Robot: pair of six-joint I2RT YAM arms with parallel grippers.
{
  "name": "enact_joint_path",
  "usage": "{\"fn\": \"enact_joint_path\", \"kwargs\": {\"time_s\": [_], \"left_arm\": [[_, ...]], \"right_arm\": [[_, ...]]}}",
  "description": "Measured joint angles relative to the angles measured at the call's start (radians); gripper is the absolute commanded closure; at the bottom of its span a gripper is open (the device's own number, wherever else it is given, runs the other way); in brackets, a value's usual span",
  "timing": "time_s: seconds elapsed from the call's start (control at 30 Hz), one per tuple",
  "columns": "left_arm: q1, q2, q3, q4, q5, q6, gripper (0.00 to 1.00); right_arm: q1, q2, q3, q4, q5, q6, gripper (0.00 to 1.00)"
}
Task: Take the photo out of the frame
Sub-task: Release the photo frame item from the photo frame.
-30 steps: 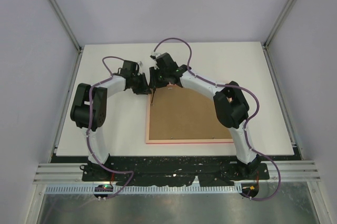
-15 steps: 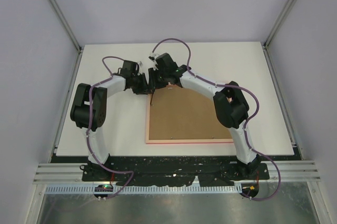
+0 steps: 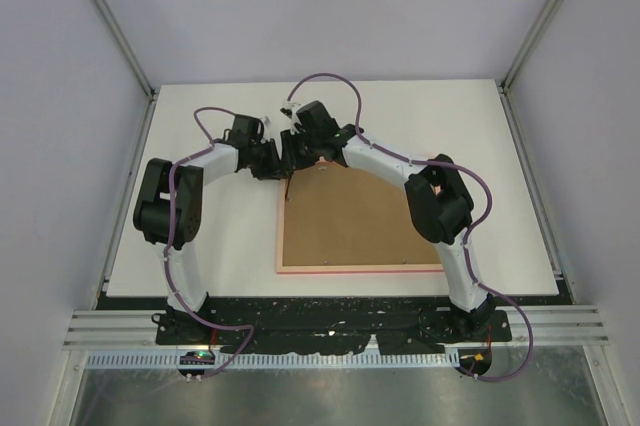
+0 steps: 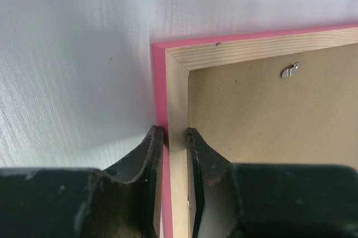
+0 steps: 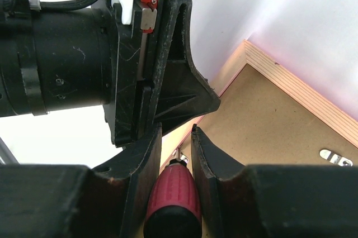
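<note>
Shows thin bright-pink rectangular frame point(image 3: 345, 268) face down on white surface point(image 3: 240, 256), plain brown backing board point(image 3: 350, 226) uppermost. Pinches its left rail near far corner between left jaws; clamps red-handled tool point(image 5: 173, 193) in right jaws, just beside.

Bright pink frame point(image 4: 158, 81), pale striped wood grain on its back rim. Plain brown backing board point(image 3: 350, 221). Silver clip point(image 4: 290, 70). Dark red tool handle point(image 5: 173, 187), black end. White table point(image 3: 210, 236).
</note>
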Motion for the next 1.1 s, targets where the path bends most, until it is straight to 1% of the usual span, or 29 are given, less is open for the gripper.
{"fn": "enact_joint_path", "kwargs": {"time_s": [0.57, 0.77, 1.1], "left_arm": [[0.002, -0.002, 0.000, -0.006, -0.001, 0.000, 0.81], [0.002, -0.002, 0.000, -0.006, -0.001, 0.000, 0.90], [0.003, -0.002, 0.000, -0.009, -0.002, 0.000, 0.95]], "right_arm": [[-0.003, 0.000, 0.000, -0.001, -0.035, -0.028, 0.92], [-0.004, 0.000, -0.003, 0.002, -0.045, -0.044, 0.92], [-0.006, -0.009, -0.016, 0.010, -0.073, -0.070, 0.92]]}}
